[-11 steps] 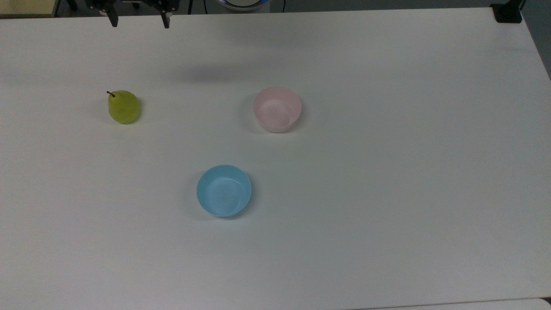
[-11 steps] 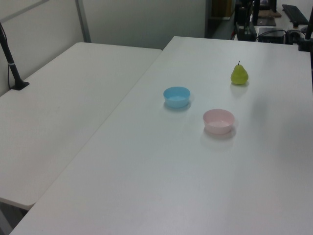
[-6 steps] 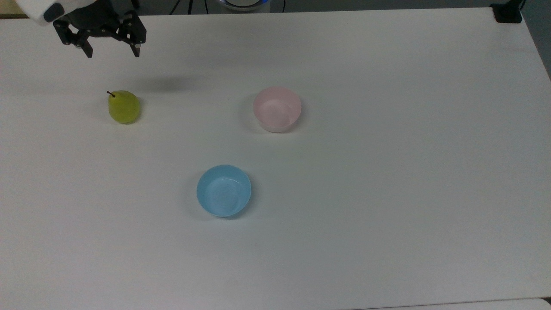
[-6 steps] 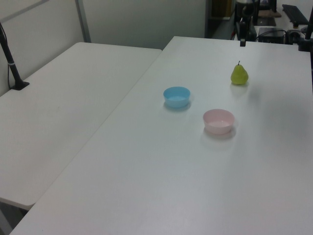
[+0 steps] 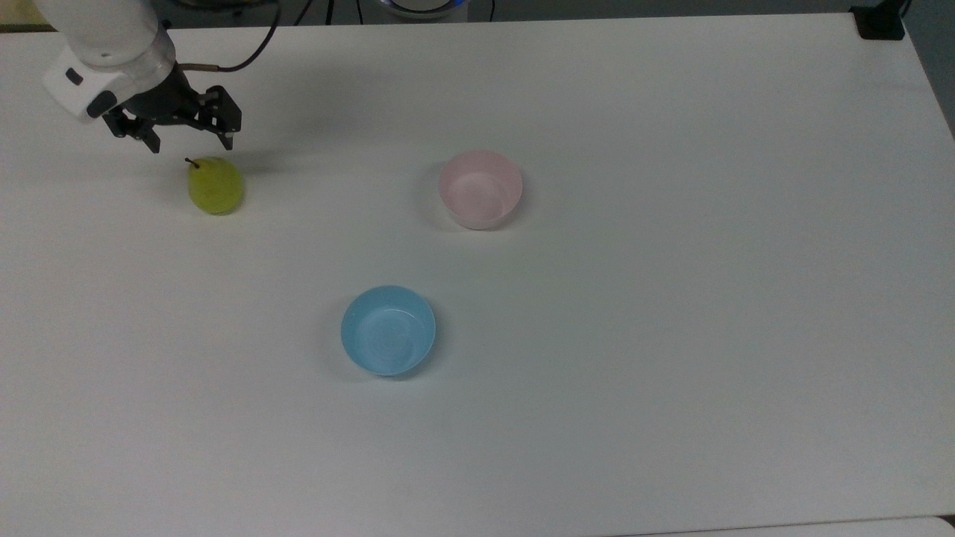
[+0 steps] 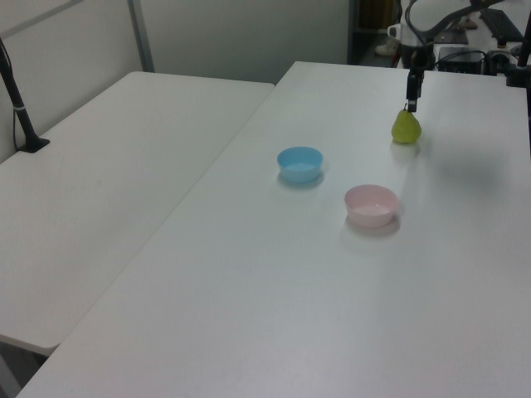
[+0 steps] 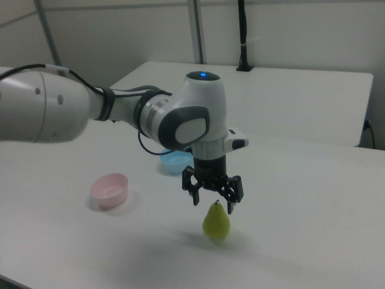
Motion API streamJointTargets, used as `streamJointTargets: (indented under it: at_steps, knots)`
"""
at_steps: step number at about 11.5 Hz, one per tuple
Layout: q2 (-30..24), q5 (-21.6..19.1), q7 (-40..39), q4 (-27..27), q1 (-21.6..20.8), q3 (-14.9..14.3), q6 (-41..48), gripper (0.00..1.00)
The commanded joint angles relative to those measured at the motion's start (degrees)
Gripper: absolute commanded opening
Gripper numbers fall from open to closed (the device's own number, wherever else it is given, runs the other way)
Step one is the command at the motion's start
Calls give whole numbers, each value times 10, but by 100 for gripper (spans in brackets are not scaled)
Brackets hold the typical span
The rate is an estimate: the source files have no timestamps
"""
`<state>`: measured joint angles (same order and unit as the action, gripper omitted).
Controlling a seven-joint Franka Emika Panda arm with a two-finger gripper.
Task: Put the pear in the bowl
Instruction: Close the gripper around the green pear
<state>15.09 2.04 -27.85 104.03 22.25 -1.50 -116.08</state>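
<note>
White table [image 5: 671,373] fills the top view; a 2nd white table [image 6: 108,191] sits alongside it w/ a narrow seam between, pale partition walls behind (right view shows a black post [image 7: 243,36] standing at the far table's edge).

Pear [image 5: 215,185] stands upright on the table near the top view's left edge, toward the top-left corner, stem up. Gripper [image 5: 192,143] hangs just above it, fingers spread wide apart and pointing down, nothing held. In the right view the gripper [image 7: 213,205] straddles the stem of the pear [image 7: 216,220], fingertips about level w/ the stem top, not touching the fruit body. Left view: gripper [image 6: 409,105] right over the pear [image 6: 406,127], near the table's far edge.

Pink bowl [image 5: 480,189] sits well apart from the pear, toward the table's middle, upright. Blue bowl [image 5: 388,330] lies nearer the top view's bottom edge, apart from both.

White arm [image 7: 120,111] reaches in from the right view's left.
</note>
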Motion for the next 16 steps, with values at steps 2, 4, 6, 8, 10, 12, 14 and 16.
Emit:
streamJointTargets:
  at_steps: [2, 4, 6, 8, 10, 12, 14, 16]
  knots:
    - [30, 10, 0, 21, -10, 0, -59, 100]
    - [40, 11, -1, 26, -10, 0, -71, 100]
    - [46, 30, -1, 34, -10, 0, -79, 97]
    - [47, 40, -1, 52, -11, 0, -104, 87]
    - [48, 51, -1, 63, -11, 1, -116, 68]
    - [40, 51, -1, 61, -11, 1, -113, 57]
    - [16, 51, 2, 58, -11, 1, -99, 57]
    - [-14, 51, 7, 55, -12, 7, -58, 57]
